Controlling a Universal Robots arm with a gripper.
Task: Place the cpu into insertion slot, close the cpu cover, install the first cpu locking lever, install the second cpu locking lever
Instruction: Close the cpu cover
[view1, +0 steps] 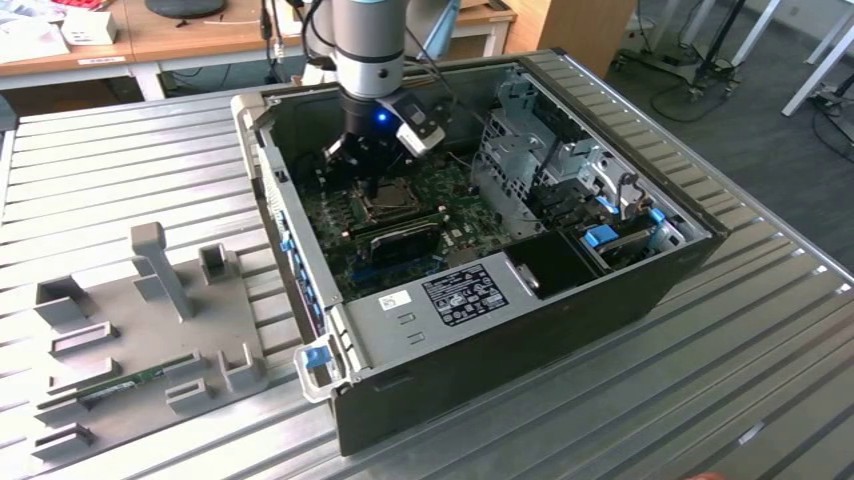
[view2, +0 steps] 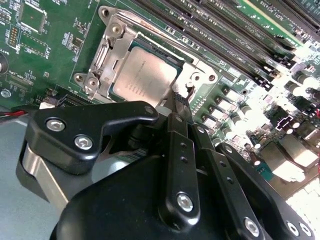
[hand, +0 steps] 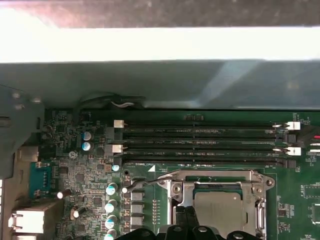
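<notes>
Black steel computer case (view1: 507, 370): open-sided, lying on a ribbed metal table (view1: 107, 150).

Green circuit board (view2: 50, 45): on the case floor, carrying the long black memory slots (view2: 225, 30).

Gripper (view2: 179, 100): inside the case. The claw is drawn narrow, tips together, at the socket's edge on the side facing the capacitors. The tips pinch nothing.

Insertion slot (view2: 102, 57): square and silver-rimmed, directly ahead of the tips, beside the memory slots.

Cpu cover (view2: 195, 75): appears to lie flat around the chip.

Cpu (view2: 145, 75): seated in the slot, its grey top showing through the cut-out.

Lever end (view2: 188, 90): small wire hook just beside the tips, the nearest thing to the claw. Not in hand.
</notes>
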